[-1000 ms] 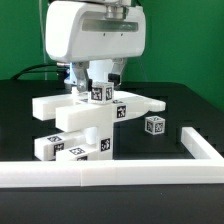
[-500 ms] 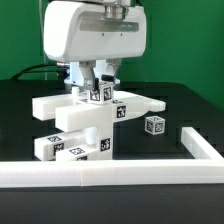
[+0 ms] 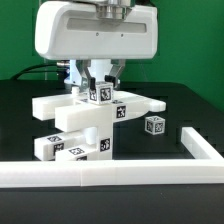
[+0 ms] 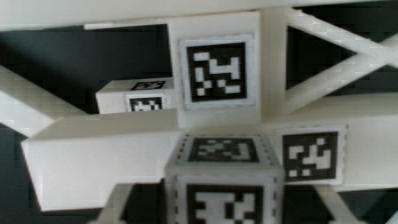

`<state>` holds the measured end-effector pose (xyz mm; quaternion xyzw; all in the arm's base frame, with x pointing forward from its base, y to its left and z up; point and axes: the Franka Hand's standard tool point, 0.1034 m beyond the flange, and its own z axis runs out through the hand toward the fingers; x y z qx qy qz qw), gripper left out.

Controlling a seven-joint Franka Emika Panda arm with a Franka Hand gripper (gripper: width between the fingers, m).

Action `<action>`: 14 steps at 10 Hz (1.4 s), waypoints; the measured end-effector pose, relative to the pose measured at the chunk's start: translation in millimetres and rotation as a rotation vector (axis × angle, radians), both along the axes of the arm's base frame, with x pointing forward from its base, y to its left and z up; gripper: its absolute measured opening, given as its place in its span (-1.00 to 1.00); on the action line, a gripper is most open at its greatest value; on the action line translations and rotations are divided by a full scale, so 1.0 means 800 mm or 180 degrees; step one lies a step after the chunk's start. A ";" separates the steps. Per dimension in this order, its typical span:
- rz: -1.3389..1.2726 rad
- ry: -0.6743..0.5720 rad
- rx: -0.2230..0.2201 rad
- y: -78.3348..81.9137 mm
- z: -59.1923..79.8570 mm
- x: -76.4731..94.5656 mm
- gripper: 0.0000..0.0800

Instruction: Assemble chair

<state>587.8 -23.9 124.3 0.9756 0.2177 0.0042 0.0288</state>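
Gripper (image 3: 99, 87) comes straight down from the white arm (image 3: 95, 35), and we see its two dark fingers (image 3: 88, 79) set narrow, one on each side of the tagged block (image 3: 99, 94). From what we can make out they clamp it. That block stands upright on top of the chair (image 3: 85, 120), at the middle of the long flat cross panel (image 3: 140, 104).

The chair sits mid-table (image 3: 25, 205). It is a white blocky stack with the cross panel running side to side. A thicker body lies below the panel, and lower tagged legs (image 3: 65, 147) stick out toward the exterior view's left.

We note a loose cube (image 3: 153, 125) on the table toward the exterior view's right, near the chair but apart from it. The border frame (image 3: 120, 172) runs along the front and up the exterior view's right side, clear of all the parts.

In the wrist view the tagged block (image 4: 217, 70) is central and upright, with a tagged cube face (image 4: 143, 97) close beside it. We cannot tell if that is the loose cube. More tags (image 4: 224, 150) show on the chair body.
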 end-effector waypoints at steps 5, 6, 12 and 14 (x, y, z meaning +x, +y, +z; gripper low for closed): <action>-0.1080 -0.0057 0.0026 0.001 0.000 0.000 -0.28; -0.1276 -0.0067 0.0036 0.001 0.000 0.000 -0.28; -0.2646 -0.0131 0.0084 0.004 -0.001 0.000 -0.28; -0.3116 -0.0152 0.0101 0.005 -0.001 0.000 -0.28</action>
